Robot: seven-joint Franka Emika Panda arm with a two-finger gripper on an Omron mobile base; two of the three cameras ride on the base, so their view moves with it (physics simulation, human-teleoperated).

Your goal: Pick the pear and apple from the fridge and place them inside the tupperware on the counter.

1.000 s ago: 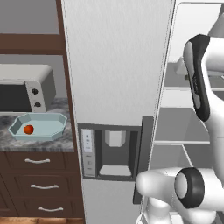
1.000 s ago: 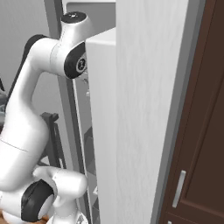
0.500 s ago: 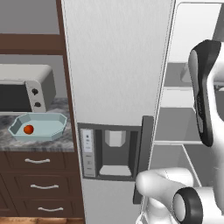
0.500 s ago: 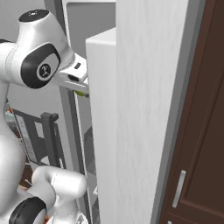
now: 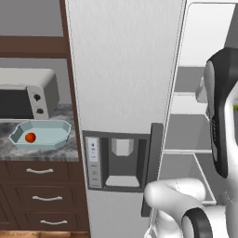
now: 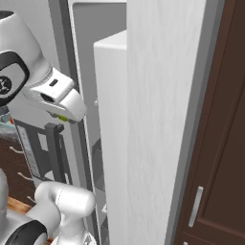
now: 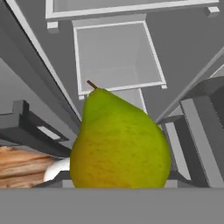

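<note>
In the hand view, you see the pear (image 7: 120, 140) filling the middle, yellow-green with a short brown stem pointing up and to the left. It sits right at the gripper, whose finger tips are covered by the fruit, so the jaws look clamped on the pear, though the contact itself is hidden. Behind the pear you look into the white inside of the fridge (image 7: 118, 57), with a boxy bin and shelf edges.

In the left base view, the fridge (image 5: 123, 69) stands in the middle, its closed left door carrying a dark dispenser recess and a dark upright handle. To its right the compartment is open, showing white shelves. The white arm rises at the right edge in front of that opening, and a sliver of green shows at the far right edge beside it.

To the left of the fridge, the counter (image 5: 46, 151) is grey marbled stone over dark brown drawers with silver handles. On it rests the tupperware (image 5: 58, 135), a shallow pale blue tray. The apple (image 5: 30, 137) lies inside it, toward its left end. A microwave (image 5: 25, 95) stands just behind the tray.

In the right base view, the gripper (image 6: 61, 117) hangs by the edge of the open fridge door, with a bit of green beneath it. A dark brown cabinet (image 6: 220, 143) stands at the right.
</note>
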